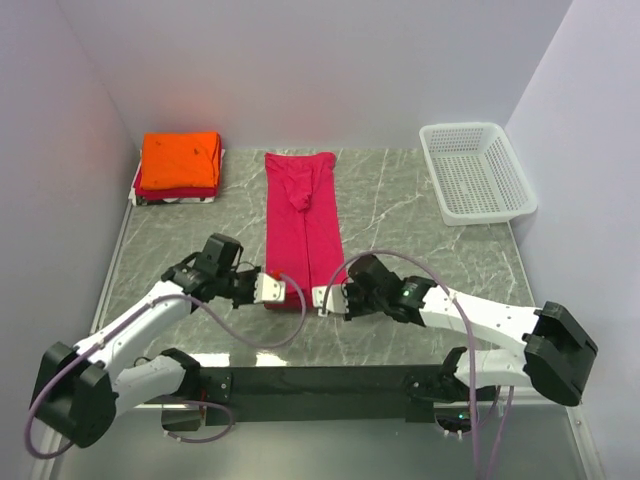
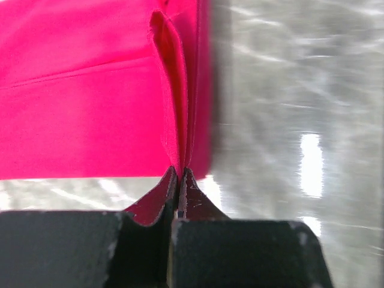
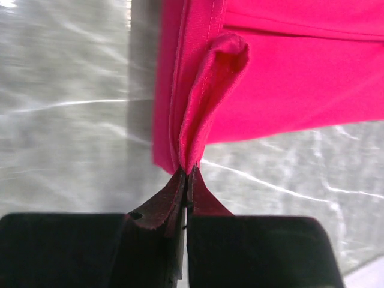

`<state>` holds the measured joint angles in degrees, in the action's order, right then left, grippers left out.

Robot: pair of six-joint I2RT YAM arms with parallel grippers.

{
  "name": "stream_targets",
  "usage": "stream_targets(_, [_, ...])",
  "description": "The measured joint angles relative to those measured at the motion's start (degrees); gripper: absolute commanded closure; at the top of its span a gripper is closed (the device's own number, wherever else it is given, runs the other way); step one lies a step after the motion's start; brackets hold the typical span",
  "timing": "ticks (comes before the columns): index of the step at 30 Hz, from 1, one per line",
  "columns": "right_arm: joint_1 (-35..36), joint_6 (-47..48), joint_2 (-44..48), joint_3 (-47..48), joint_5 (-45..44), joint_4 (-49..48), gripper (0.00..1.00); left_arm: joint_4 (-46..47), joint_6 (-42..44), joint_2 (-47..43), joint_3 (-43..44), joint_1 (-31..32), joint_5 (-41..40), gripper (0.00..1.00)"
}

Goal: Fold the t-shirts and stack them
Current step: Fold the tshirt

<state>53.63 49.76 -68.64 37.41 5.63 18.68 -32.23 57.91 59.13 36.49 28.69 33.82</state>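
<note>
- Bench (image 1: 420,230): grey marbled surface carrying all items. Both arms reach in from its near edge.
- Crimson-pink t-shirt (image 1: 300,225): lies at the bench centre as a long narrow strip, running from the far side towards the arms. The sides appear already folded in. A bunched lump shows near the far end. The near hem sits between the two grippers, which suits a lengthwise fold as the next step.
- White mesh basket (image 1: 478,172): far right corner, well apart from the strip. No garment is visible inside it.
- Stack of folded t-shirts (image 1: 180,165): far left corner, orange t-shirt (image 1: 180,152) on top and a red t-shirt (image 1: 178,189) edge beneath. Judged to be the destination for the strip once folded. The lowest layers are too small to identify.
- Left gripper (image 1: 272,290): at the near left corner of the strip. Its wrist view shows the jaws pressed together on a raised ridge of crimson cloth (image 2: 180,174).
- Right gripper (image 1: 322,298): at the near right corner, likewise pinched tight on a pleat of the hem (image 3: 187,171).
- Assessment: holding both near corners should keep the hem level when it is lifted. Uneven travel risks a skewed fold.
</note>
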Motion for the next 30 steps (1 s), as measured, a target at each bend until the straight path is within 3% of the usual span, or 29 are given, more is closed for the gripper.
stream_targets(16, [-16.35, 18.51, -19.96, 15.93, 5.07, -6.01, 1.0, 13.29, 7.89, 23.34, 13.29, -11.85, 3.04, 0.99])
stream_targets(30, [-21.53, 24.2, -35.95, 30.62, 8.11, -7.96, 1.0, 18.05, 10.25, 36.57, 23.02, -16.94, 3.87, 0.99])
